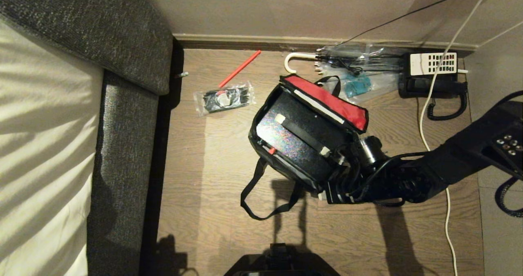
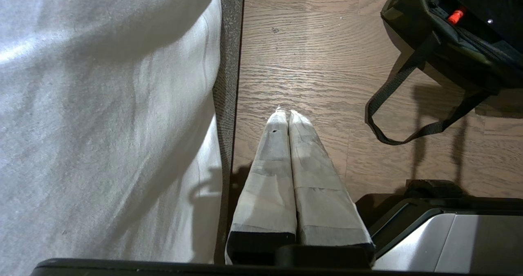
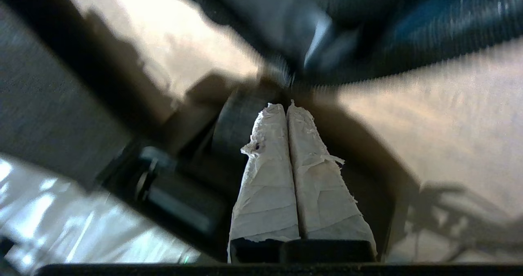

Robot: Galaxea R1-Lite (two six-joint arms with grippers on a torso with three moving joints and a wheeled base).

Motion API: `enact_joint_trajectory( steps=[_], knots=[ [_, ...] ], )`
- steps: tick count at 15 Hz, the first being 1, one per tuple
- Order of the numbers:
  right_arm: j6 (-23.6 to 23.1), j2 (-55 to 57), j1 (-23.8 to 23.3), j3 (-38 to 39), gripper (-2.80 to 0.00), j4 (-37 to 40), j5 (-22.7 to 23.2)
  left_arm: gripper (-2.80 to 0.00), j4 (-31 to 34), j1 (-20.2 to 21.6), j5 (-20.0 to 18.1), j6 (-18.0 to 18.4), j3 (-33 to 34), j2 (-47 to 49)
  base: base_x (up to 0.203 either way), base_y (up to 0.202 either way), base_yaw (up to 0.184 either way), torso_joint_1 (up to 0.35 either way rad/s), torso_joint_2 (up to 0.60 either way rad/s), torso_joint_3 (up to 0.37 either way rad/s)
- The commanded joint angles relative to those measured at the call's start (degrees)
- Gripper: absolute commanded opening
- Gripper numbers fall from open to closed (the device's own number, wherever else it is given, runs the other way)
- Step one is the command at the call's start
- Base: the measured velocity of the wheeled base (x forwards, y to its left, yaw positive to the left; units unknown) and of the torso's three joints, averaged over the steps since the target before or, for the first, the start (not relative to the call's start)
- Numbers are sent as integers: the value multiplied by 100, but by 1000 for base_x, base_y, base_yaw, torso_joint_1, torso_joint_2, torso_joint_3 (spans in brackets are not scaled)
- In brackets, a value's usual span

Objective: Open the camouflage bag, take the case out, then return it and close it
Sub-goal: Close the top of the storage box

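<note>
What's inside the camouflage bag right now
The black case lies inside the open camouflage bag, strap handle and red latch showing. Anything beneath the case is hidden.

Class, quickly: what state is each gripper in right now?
Left gripper: closed, holding nothing.
Right gripper: closed, holding nothing that can be seen.

a green-and-dark camouflage bag (image 1: 286,161) with red lining holds a speckled glossy black case (image 1: 298,139) with a small red latch, on brown wood-grain floor (image 1: 204,178).
</note>
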Motion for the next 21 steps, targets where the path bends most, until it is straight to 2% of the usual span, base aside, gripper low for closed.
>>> enact_joint_trajectory(
  steps=[1,3,6,9,15,19,21],
  knots=[
    [4,436,6,-105,-280,-623,-182,-280,0,1,0,0,9,0,0,0,0,0,0,0],
    [3,633,-1,-204,-280,-1239,-389,-280,0,1,0,0,9,0,0,0,0,0,0,0],
    [-107,633,-50,-266,-280,-1762,-625,-280,0,1,0,0,9,0,0,0,0,0,0,0],
    [-867,588,-329,-270,-280,-1999,-743,-280,-1,1,0,0,9,0,0,0,0,0,0,0],
    [-1278,516,-605,-280,-280,-2415,-731,-280,0,1,0,0,9,-9,0,0,0,0,0,0],
    [-1969,510,-837,-365,-280,-2819,-696,-280,0,1,0,0,9,-8,0,0,0,0,0,0],
    [-1996,450,-874,-338,-280,-2826,-694,-280,0,1,0,0,9,0,0,0,0,0,0,0]
  ],
)
